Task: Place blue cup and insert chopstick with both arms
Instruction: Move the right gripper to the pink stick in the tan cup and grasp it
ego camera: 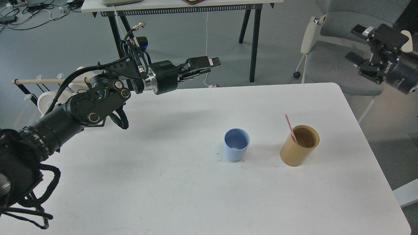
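The blue cup (236, 144) stands upright and alone on the white table (183, 189), right of centre. The pink chopstick (290, 126) leans in a tan wooden cylinder (298, 147) just right of the cup. My left gripper (203, 66) is raised well above the table's far edge, up and left of the cup, with its fingers apart and nothing between them. My right gripper (356, 44) is high at the upper right, off the table and in front of the chair, open and empty.
A black wire rack (81, 98) with white mugs (52, 101) and a pale wooden dowel (45, 81) stands at the table's left edge behind my left arm. A grey chair (343, 62) stands beyond the right corner. A dark-legged table (183, 6) stands behind.
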